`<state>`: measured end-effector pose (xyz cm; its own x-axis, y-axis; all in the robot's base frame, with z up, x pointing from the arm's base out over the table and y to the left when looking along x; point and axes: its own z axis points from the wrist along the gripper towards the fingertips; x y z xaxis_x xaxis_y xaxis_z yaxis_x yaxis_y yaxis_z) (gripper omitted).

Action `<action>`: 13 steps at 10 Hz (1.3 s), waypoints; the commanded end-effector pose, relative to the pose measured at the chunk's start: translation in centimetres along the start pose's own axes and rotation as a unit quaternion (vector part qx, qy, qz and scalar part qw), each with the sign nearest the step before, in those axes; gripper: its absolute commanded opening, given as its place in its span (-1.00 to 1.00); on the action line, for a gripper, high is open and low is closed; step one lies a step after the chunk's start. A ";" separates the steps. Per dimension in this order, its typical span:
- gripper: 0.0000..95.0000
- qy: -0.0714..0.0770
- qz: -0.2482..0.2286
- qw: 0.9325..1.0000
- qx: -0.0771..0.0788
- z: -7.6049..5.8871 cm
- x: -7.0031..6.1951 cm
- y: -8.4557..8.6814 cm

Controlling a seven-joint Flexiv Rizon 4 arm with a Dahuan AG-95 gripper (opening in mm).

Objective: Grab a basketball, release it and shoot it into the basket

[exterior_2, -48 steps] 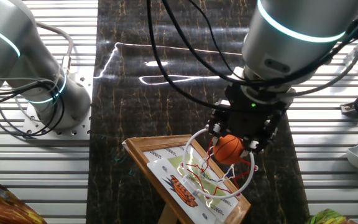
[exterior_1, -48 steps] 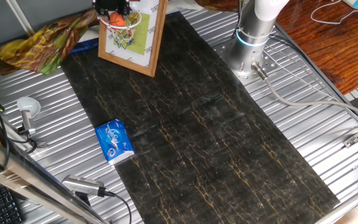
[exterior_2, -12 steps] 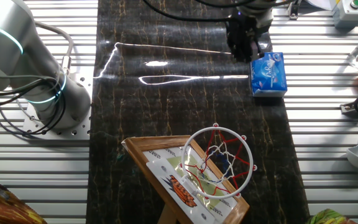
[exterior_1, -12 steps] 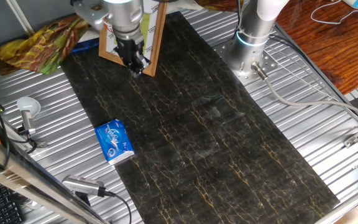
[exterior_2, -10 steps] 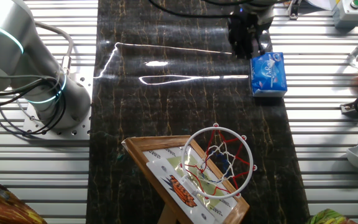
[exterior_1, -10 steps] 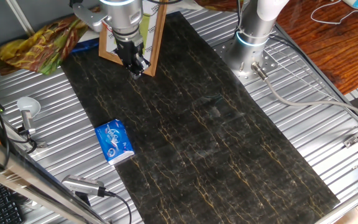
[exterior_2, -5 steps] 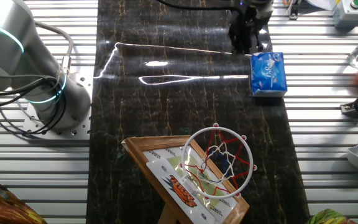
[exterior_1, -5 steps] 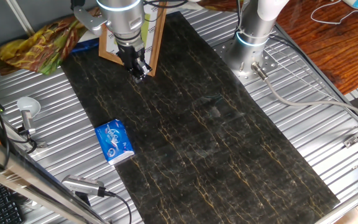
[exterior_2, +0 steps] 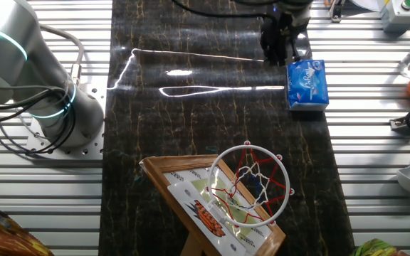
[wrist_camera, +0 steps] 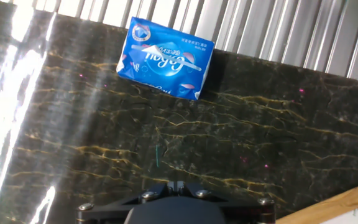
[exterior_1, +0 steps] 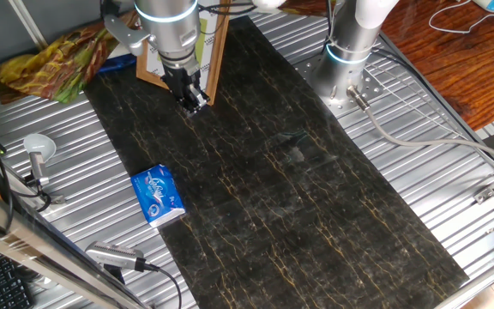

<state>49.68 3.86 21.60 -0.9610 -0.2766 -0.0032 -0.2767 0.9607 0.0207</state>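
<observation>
Now | gripper (exterior_2: 279, 51) jaws together, holding nothing | above mat (exterior_1: 316, 223)

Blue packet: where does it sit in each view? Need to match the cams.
One fixed view: blue packet at lower left, on the dark mat's left edge.
The other fixed view: blue packet at upper right, on the mat's right edge, just below the claw.
Hand view: blue packet at top centre, at the mat's far edge.
Shared landmark: the dark mat's edge against the ribbed metal.
</observation>
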 end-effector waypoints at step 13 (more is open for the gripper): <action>-1.00 0.001 -0.007 1.000 0.003 1.1 0.1 -0.2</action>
<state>49.60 3.73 20.45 -0.9573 -0.2893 -0.0001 -0.2892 0.9571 0.0156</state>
